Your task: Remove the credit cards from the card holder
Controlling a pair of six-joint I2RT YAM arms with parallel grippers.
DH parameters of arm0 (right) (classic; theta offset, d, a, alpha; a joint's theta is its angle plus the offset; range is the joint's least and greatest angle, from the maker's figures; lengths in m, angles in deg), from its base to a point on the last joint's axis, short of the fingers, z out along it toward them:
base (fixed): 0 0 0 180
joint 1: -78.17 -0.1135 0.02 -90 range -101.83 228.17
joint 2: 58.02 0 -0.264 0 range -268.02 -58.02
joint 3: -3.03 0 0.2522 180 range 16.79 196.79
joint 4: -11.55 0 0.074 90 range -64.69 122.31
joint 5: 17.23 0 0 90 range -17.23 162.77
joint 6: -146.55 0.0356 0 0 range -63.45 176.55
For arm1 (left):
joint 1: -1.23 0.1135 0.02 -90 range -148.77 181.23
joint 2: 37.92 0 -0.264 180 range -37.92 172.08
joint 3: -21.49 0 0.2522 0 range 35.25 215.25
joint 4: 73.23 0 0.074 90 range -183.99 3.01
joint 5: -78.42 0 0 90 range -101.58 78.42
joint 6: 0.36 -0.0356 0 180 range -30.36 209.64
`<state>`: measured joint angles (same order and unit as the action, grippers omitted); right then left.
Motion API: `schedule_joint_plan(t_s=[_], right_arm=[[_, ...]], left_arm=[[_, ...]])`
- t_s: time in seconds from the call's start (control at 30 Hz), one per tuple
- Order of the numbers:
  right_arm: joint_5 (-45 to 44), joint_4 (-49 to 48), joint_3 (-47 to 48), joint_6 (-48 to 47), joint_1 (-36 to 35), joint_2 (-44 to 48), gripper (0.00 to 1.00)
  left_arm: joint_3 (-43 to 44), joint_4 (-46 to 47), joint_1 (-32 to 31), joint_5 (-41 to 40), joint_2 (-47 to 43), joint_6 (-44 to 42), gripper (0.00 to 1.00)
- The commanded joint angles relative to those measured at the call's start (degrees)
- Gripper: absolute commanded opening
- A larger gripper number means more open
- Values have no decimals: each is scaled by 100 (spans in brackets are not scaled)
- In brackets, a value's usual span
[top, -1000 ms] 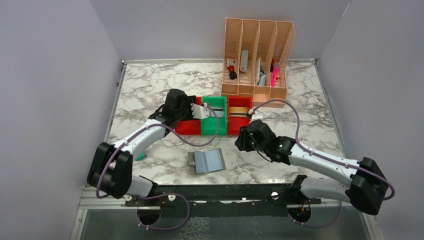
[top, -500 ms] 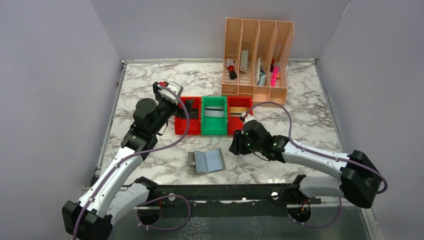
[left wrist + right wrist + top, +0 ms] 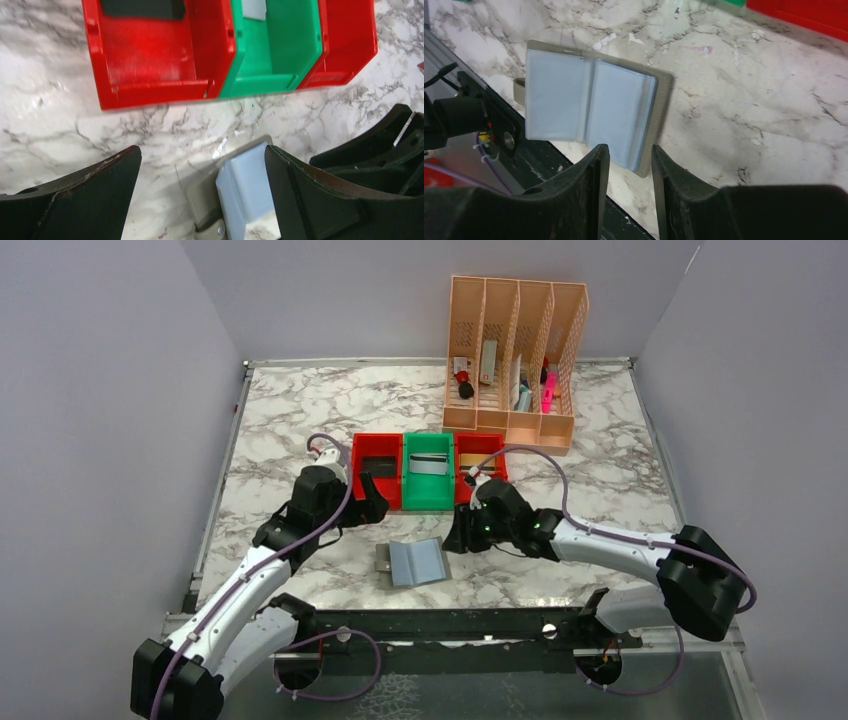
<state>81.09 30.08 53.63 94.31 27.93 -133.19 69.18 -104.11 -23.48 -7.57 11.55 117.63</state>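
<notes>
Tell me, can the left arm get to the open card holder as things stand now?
Probably yes. The left end effector is open and hangs close to the card holder, with only bare table between them. The right end effector sits at the holder's right edge and may crowd it.

Card holder [image 3: 591, 107] open flat, pockets up, just ahead of the right gripper [image 3: 629, 148].
Grey cover, light blue-grey pockets, one corner showing between that gripper's fingers. Black card [image 3: 142, 7] and silver-grey card [image 3: 253, 7] lie beyond the left gripper [image 3: 202, 150], in a red bin [image 3: 150, 95] and a green bin [image 3: 260, 82].
</notes>
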Motion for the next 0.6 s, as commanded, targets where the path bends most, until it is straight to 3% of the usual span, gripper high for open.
schedule_joint_plan(t_s=[0.0, 0.3, 0.57], right_arm=[[665, -611, 91, 263, -12, -270, 40], [1409, -1124, 205, 406, -12, -963, 36], [1270, -919, 386, 443, -12, -1392, 35]], left_arm=[[-417, -341, 18, 649, -458, 916, 95], [-828, -479, 4, 896, -534, 1370, 76], [-1080, -326, -140, 986, -385, 1647, 75]])
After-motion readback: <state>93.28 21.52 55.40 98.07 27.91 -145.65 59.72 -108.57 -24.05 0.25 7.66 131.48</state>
